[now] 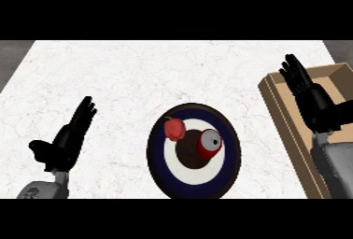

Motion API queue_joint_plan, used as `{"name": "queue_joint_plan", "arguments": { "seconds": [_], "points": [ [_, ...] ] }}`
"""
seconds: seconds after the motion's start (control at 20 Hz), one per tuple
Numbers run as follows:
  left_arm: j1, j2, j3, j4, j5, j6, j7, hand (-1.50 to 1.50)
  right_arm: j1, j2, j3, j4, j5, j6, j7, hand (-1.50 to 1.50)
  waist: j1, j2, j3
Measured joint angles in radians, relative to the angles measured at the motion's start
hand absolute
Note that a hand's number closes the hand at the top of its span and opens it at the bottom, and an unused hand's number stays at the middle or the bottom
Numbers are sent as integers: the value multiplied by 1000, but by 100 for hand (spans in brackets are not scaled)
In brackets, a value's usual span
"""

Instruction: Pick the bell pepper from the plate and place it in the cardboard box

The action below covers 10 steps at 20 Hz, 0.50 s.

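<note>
Right hand (316, 100): open, fingers straight and close together, pointing to the far edge; it holds nothing and hangs over the box's left part.
Right forearm: comes in from the lower right and hides part of the box's inside.
Left hand (67, 137): open, fingers straight, thumb out to the side; it rests at the lower left, well apart from the plate.
Box (289, 135): open-topped cardboard on the counter's right side; its right part runs out of view.
Pepper (175, 129): red, on the plate's upper left, on the pale ring, apart from both hands.
Can (209, 142): red with a pale end, on the plate just right of the pepper, between it and the box.
Plate (156, 154): dark rim, pale ring, dark middle; near the view's lower edge, between the two hands.
Counter (138, 74): white marble; far and left edges show.
Open room: a narrow bare strip between plate and box; wide bare counter beyond and left of the plate.
</note>
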Motion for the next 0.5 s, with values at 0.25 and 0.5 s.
{"name": "queue_joint_plan", "arguments": {
  "seconds": [0.25, 0.5],
  "points": [
    [5, 26, 52, -71, 35, 9, 96, 0, -66, 117, 36, 10, -42, -13, 108, -150, -2, -5, 2],
    [7, 57, 103, -102, 104, -11, 181, 0, -61, 208, 36, 11, 77, -245, 48, -150, -7, -7, 2]
  ]
}}
